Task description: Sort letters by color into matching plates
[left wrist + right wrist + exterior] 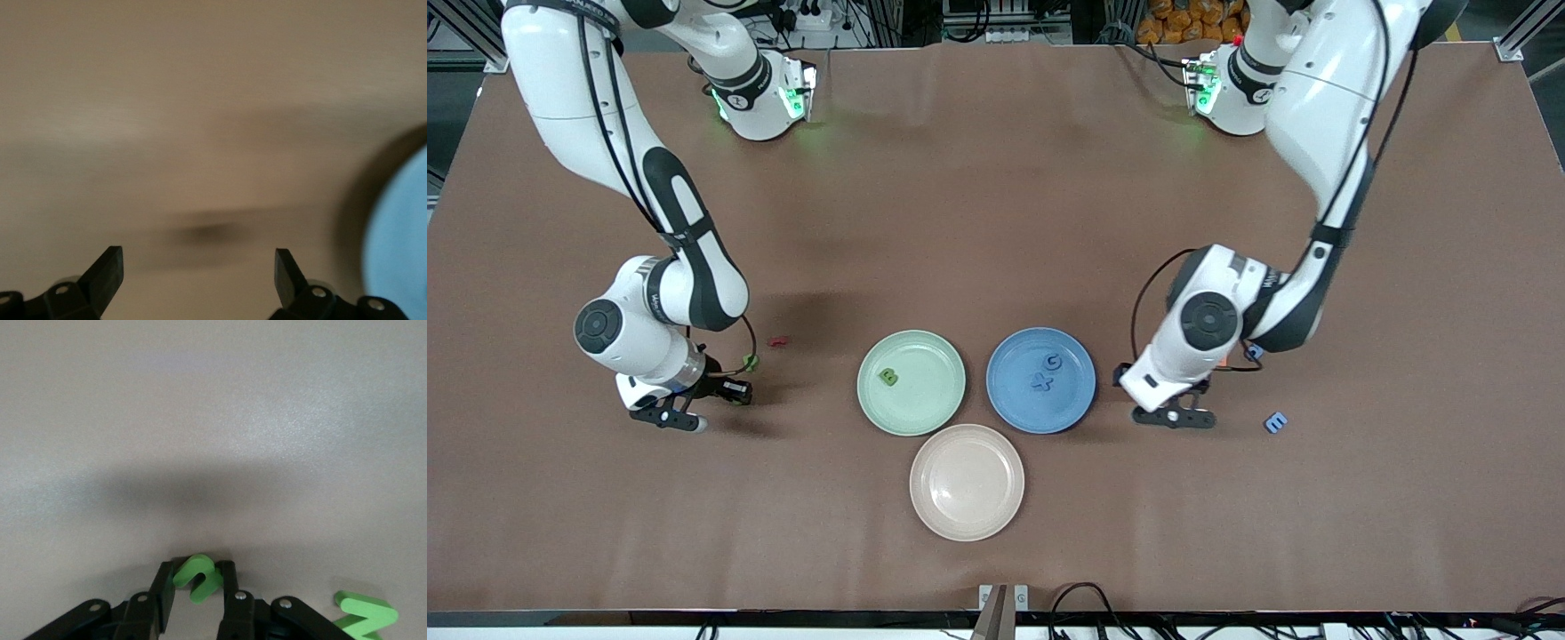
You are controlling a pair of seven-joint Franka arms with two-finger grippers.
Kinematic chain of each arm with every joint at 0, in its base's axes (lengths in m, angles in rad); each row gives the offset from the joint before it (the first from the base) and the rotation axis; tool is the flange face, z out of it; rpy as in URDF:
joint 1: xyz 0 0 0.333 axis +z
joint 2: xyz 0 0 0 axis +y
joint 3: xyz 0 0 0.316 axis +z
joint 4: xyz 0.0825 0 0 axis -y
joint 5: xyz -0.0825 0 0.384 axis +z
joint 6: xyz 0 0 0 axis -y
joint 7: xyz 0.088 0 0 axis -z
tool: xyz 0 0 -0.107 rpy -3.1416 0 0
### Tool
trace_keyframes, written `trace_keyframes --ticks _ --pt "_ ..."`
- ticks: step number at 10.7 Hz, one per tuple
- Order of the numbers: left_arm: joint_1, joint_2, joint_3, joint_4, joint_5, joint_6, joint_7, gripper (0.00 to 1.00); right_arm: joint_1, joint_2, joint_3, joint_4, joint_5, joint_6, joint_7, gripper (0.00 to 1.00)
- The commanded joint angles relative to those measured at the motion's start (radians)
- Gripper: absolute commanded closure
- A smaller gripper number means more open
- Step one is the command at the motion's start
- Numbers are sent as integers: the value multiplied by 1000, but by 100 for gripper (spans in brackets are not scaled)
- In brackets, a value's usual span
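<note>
The letters are scattered: a green letter (887,377) lies in the pale green plate (911,342), a blue plus (1040,383) and a blue round letter (1055,362) lie in the blue plate (1040,338), and a blue E-shaped letter (1276,423) sits on the counter (996,222) toward the left arm's end. The right gripper (195,597) is low over the counter toward the right arm's end, its jaws clamped on a small green foam letter (197,577); another green letter (365,613) lies just beside it. The left gripper (199,280) hangs beside the blue plate with its jaws wide apart and nothing between them, over bare counter.

The grip looks risky: the foam piece is pinched near one end at the fingertips, so it may twist or slip out during the carry and land short of the green plate. A low lift could also nudge the neighbouring green letter. A dark red piece (780,340) lies between the right arm and the green plate; a low sweep might drag it along. The cream plate (967,444) is close to both coloured plates, so an early release could put the letter in the wrong dish.

There is open counter between the right gripper and the green plate's rim. The left gripper has free room toward the blue E, well in from the counter's edges.
</note>
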Motion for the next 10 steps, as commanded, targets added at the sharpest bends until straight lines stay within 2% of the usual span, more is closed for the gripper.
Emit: trace_keyframes --ticks 1,5,10 --pt "75 -76 -18 -78 24 -6 67 0 -11 -15 8 12 -40 -19 0 76" --pt "144 -131 -18 -182 26 43 187 0 3 -31 8 110 -60 -188 35 76" --pt "224 -188 -18 -320 24 144 332 0 58 -44 13 126 -60 -211 137 76"
